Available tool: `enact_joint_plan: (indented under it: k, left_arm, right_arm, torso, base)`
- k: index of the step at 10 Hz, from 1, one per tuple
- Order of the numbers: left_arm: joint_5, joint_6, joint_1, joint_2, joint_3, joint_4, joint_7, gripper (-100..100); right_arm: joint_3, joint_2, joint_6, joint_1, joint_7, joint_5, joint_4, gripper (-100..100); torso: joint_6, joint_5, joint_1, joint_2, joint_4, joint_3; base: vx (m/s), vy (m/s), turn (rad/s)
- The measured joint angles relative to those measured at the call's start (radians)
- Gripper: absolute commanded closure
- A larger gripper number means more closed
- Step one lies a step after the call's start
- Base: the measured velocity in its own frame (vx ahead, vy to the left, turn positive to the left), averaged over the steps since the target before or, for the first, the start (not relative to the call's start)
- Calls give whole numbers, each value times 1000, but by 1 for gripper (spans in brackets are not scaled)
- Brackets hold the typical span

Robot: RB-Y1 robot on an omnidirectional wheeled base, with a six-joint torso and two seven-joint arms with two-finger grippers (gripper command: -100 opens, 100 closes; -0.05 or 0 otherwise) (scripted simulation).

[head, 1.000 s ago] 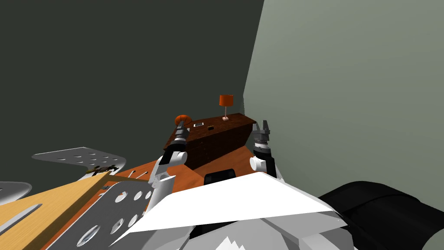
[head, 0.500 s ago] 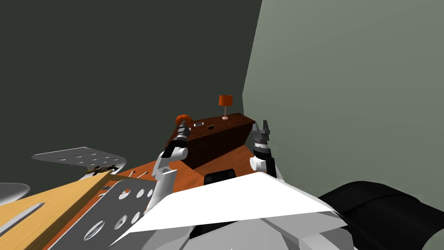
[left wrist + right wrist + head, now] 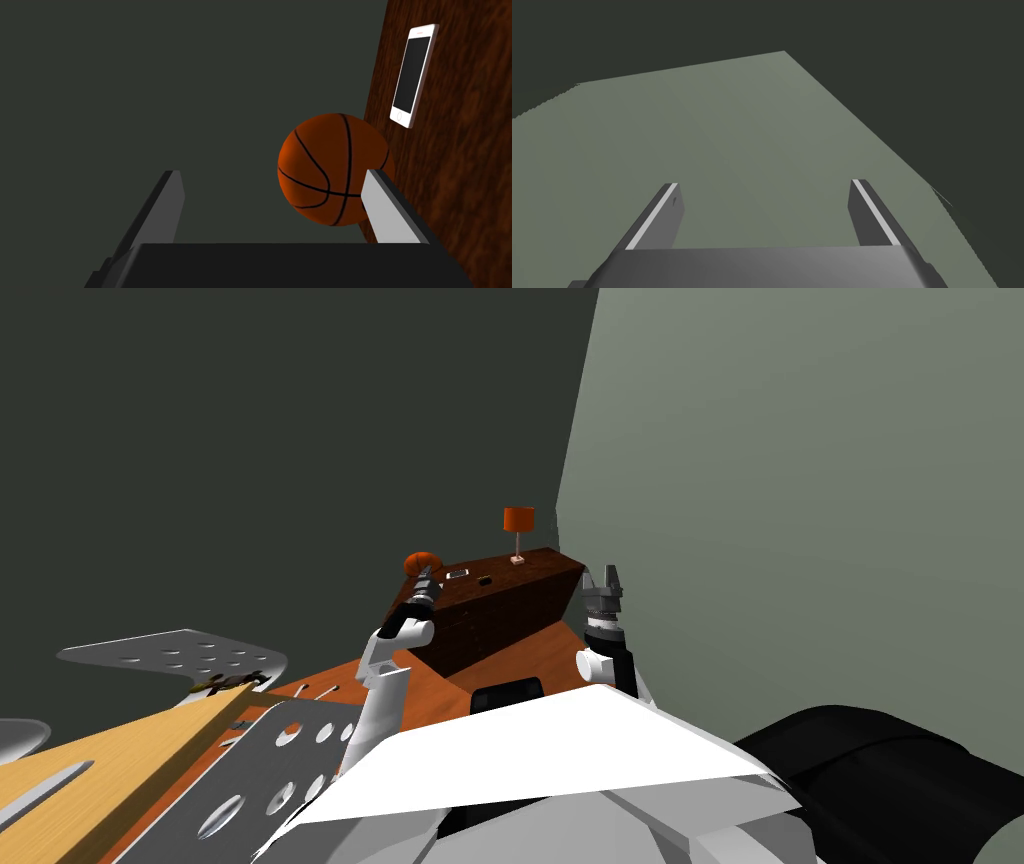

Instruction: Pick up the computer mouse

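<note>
The dark computer mouse [image 3: 485,580] lies mid-top on the dresser [image 3: 505,608], past the phone [image 3: 413,75] from our left jaws. They gape empty at the basketball [image 3: 332,167] corner. The right jaws, also open and empty, are farther off.

Dim flat rendered light, one wall dark, the other paler, wide-lens splay at edges

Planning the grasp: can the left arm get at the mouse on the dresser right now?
Probably not yet: the open left gripper faces the basketball, and the mouse lies past the phone along the dresser top. Nothing covers it.
</note>
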Motion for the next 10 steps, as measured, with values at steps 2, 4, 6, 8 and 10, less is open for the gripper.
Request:
enact_joint_plan:
  k: [2,4,6,8,10]
  left_arm:
    - [3,45,-21,1,5,17,8,-100]
    - [9,99,-64,7,16,46,22,-100]
    - [15,158,-106,11,26,80,37,-100]
    - [19,208,-135,16,33,106,46,-100]
    - [25,260,-154,22,39,120,54,-100]
  right_arm:
    - [0,0,0,0,0,0,0,0]
    - [0,0,0,0,0,0,0,0]
    - [0,0,0,0,0,0,0,0]
    - [0,0,0,0,0,0,0,0]
    - [0,0,0,0,0,0,0,0]
  torso:
    - [0,0,0,-1,0,0]
    - [0,0,0,0,0,0]
    - [0,0,0,-1,0,0]
    - [0,0,0,-1,0,-1]
    - [-1,0,0,-1,0,-1]
  base:
    - [-15,8,-31]
    - [-19,9,-74]
    - [-9,6,-18]
    - [-6,3,-68]
    - [1,0,-44]
